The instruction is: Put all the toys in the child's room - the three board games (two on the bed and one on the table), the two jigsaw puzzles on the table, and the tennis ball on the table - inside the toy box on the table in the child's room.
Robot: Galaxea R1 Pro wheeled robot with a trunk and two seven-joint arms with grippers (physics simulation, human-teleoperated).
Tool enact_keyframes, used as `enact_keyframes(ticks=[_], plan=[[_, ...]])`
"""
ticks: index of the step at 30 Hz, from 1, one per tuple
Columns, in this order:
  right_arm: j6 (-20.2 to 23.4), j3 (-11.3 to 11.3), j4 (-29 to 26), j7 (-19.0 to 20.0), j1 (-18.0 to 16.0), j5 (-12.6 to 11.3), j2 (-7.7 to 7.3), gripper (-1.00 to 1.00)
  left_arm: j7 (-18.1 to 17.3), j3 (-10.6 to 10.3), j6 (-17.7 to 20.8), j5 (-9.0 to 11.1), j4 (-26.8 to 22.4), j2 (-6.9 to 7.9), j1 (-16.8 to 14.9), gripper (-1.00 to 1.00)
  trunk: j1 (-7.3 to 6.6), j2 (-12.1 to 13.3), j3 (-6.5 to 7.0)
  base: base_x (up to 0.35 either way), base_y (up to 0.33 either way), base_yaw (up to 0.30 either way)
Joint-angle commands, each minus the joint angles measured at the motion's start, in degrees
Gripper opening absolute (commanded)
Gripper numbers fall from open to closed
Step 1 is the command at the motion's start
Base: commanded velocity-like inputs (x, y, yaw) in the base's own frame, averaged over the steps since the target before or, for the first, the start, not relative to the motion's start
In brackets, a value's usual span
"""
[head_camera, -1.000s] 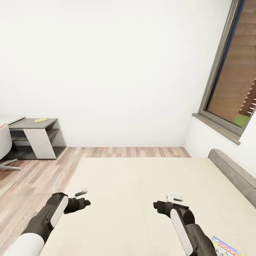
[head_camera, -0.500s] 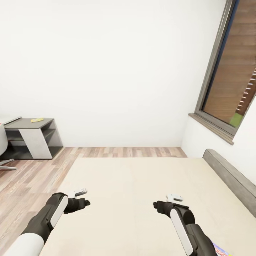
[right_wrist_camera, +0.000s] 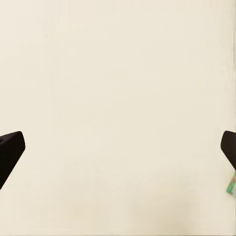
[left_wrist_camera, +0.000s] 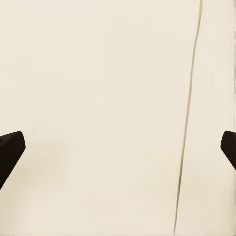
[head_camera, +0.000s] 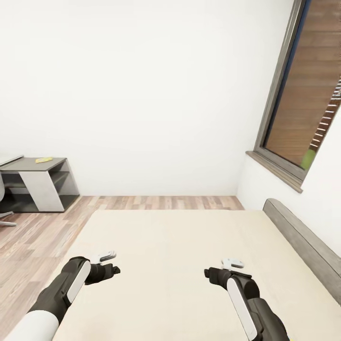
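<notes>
Both arms reach out over the cream bed (head_camera: pixel 175 246). My left gripper (head_camera: pixel 115 270) is open above the bare bed surface, its dark fingertips (left_wrist_camera: pixel 10 150) far apart in the left wrist view. My right gripper (head_camera: pixel 207 273) is also open, with nothing between its fingertips (right_wrist_camera: pixel 10 150). A small colourful corner of a board game (right_wrist_camera: pixel 232 187) lies on the bed at the rim of the right wrist view, beside one finger. The toy box, puzzles and tennis ball are out of view.
A grey table (head_camera: pixel 28 166) with a flat yellow item (head_camera: pixel 43 160) stands at the far left against the white wall. The grey headboard (head_camera: pixel 303 241) runs along the bed's right side under a window (head_camera: pixel 308 94). Wooden floor (head_camera: pixel 33 232) lies left of the bed.
The whole picture has shifted left, so the camera has moved sideways to the right. The board game at the bottom right has slipped out of the head view. Both arms hold the same pose.
</notes>
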Motion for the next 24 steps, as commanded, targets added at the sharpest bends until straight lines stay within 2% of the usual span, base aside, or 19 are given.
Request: enact_keyframes(ticks=[1,24], plan=[[0.1,0.1,-0.1,-0.6,-0.1,-0.6,-0.01,1.0,0.0,-0.1,0.2,0.1,-0.1,0.03,0.0,1.0,0.04,-0.1,-0.13,0.0,-0.22,0.0],[0.1,0.1,-0.1,-0.6,-0.1,-0.6,-0.01,1.0,0.0,-0.1,0.2,0.1,-0.1,0.03,0.0,1.0,0.04,-0.1,-0.13,0.0,-0.22,0.0]])
